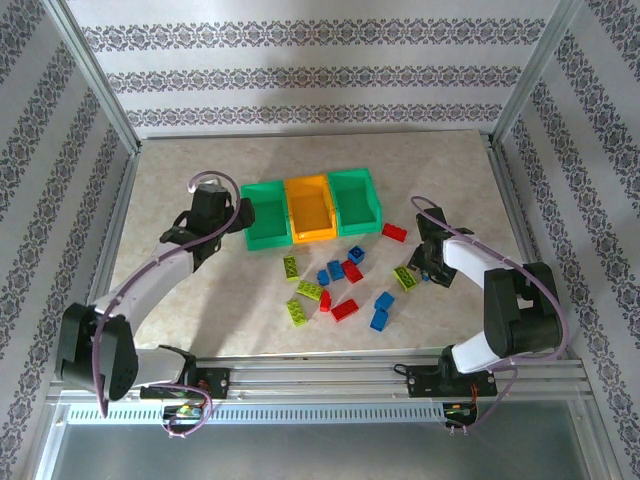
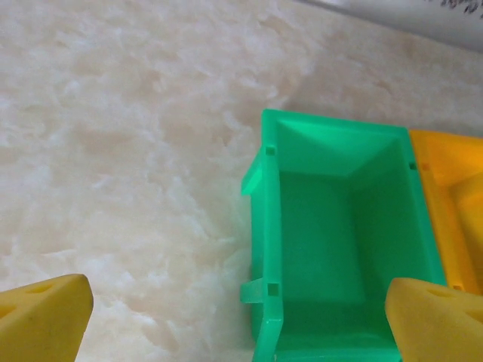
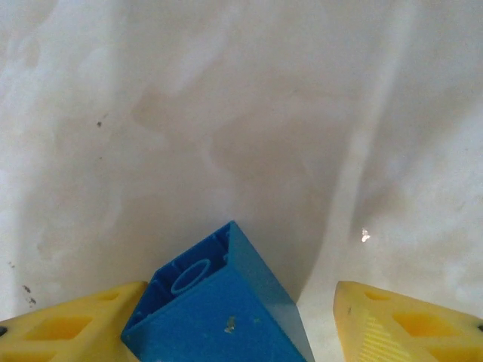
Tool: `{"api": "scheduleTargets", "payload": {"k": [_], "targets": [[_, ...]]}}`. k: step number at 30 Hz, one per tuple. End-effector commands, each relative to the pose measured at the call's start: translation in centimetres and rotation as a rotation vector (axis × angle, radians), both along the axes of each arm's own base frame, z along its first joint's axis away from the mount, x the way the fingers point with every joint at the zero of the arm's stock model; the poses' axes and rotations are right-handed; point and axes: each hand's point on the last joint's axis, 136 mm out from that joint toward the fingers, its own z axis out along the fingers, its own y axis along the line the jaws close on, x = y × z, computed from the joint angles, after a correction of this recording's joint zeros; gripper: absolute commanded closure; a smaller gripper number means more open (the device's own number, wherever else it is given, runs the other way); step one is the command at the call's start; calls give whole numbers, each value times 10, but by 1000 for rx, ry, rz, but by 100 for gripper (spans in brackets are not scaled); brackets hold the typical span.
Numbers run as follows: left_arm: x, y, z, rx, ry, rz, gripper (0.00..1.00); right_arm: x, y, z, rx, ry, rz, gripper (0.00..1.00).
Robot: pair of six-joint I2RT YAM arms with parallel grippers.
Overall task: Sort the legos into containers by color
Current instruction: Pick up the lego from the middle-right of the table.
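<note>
— What takes up the most room?
— The marbled table [image 1: 440,170], fenced by a metal frame [image 1: 100,90] with patterned wallpaper [image 1: 300,80] beyond it. Two white arms rise from its near edge. The left arm [image 1: 150,285] reaches far and inward, and the right arm [image 1: 468,262] bends back toward the middle.
— And the containers?
— Three bins are joined in a row at the far middle: a left green bin [image 1: 265,218], an orange bin [image 1: 310,208] and a right green bin [image 1: 355,200].
— Where are the legos?
— They are scattered on the table just on the near side of the bins, between the two arms. On the left of the cluster lie yellow-green bricks [image 1: 308,291], with another yellow-green brick [image 1: 405,277] on the right. Through the middle, red bricks [image 1: 344,310] and blue bricks [image 1: 379,320] are mixed. One red brick [image 1: 394,232] sits apart by the right green bin.
— The left gripper?
— The left gripper [image 2: 241,324] hovers over the left wall of the left green bin. Its yellow fingers [image 2: 41,317] are spread wide, one over bare table and the other over the bin's inside.
— The right one?
— The right gripper [image 3: 240,309] is low over the table at the right edge of the cluster. A tilted blue brick [image 3: 219,317] sits between its fingers with its hollow underside showing. It touches one finger and a gap shows to the other, so the jaws stand apart and are not pinching it.
</note>
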Motion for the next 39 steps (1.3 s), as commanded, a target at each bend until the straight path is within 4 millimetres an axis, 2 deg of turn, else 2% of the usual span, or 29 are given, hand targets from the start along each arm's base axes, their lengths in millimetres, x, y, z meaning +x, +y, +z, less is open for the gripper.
{"api": "scheduleTargets", "payload": {"k": [1, 11, 16, 19, 24, 26, 31, 34, 39], "targets": [[-1, 8, 25, 47, -108, 18, 0, 11, -6, 6, -17, -20, -1, 37], [-10, 20, 30, 76, -131, 63, 0, 9, 4, 1, 49, -17, -8, 49], [-12, 22, 28, 82, -126, 68, 0, 3, 6, -3, 63, -6, -15, 63], [-12, 22, 26, 82, -123, 70, 0, 5, 10, 3, 61, -23, -1, 69], [-14, 25, 26, 86, -127, 80, 0, 22, 24, 32, 12, -96, 58, 80], [-15, 26, 25, 87, -130, 83, 0, 33, 36, 47, -3, -140, 94, 81], [-16, 25, 26, 71, -143, 83, 0, 68, 82, 82, -11, -251, 225, 83], [-17, 25, 24, 67, -138, 82, 0, 90, 110, 95, -18, -287, 306, 83], [-19, 25, 23, 58, -132, 80, 0, 124, 154, 107, -28, -313, 428, 84]]}}
